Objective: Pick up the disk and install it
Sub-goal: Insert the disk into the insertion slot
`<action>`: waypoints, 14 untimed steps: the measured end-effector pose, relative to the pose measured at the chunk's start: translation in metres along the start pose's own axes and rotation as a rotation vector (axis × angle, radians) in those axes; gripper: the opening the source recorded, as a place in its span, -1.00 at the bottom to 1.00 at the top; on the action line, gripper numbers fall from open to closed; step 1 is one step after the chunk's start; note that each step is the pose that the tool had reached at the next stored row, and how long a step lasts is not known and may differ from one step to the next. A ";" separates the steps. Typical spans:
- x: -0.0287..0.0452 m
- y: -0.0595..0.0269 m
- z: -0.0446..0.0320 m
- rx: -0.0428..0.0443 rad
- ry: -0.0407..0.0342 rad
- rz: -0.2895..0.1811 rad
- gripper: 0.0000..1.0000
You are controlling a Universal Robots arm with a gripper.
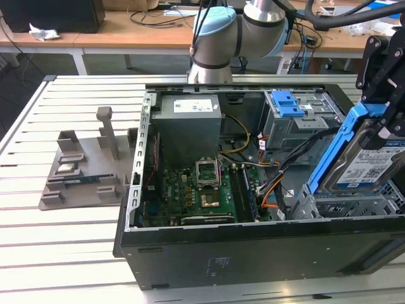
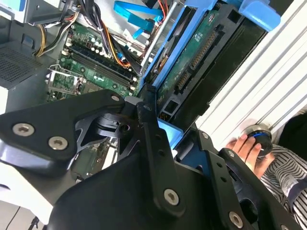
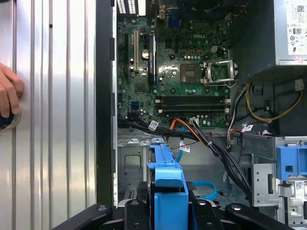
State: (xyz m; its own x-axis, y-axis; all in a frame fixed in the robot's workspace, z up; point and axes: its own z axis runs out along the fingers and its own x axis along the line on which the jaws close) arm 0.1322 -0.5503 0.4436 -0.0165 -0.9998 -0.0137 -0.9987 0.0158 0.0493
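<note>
The disk (image 1: 372, 166) is a silver drive with a white-and-blue label, clipped in a blue plastic frame. It hangs tilted, with one long edge raised, over the metal bay (image 1: 329, 206) at the exterior view's right end of the open computer case (image 1: 253, 253). My gripper (image 1: 383, 123) is shut on its upper edge. In the second wrist view the disk's green circuit side (image 2: 194, 50) and blue frame run away from the black fingers (image 2: 148, 129). The first wrist view shows the blue frame (image 3: 168, 184) standing out from the gripper (image 3: 165, 211) above the case floor.
A metal drive cage (image 1: 304, 126) with a blue latch (image 1: 286, 102) stands behind the bay. Cables (image 1: 272, 183) cross between the motherboard (image 1: 196, 190) and the bay. A grey fixture (image 1: 85, 171) lies at the exterior view's left. A person's hand (image 2: 247, 148) rests on a round button beside the case.
</note>
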 end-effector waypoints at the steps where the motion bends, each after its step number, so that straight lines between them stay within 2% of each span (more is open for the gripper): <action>1: 0.0000 -0.0003 0.0021 -0.0004 -0.0001 0.000 -0.26; 10: 0.0004 -0.0016 0.0252 -0.0023 0.0001 0.000 -0.26; 14: 0.0004 -0.0019 0.0307 -0.0024 0.0001 0.000 -0.26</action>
State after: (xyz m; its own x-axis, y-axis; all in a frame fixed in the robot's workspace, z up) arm 0.1326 -0.5503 0.4128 -0.0164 -0.9998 -0.0137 -0.9985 0.0157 0.0517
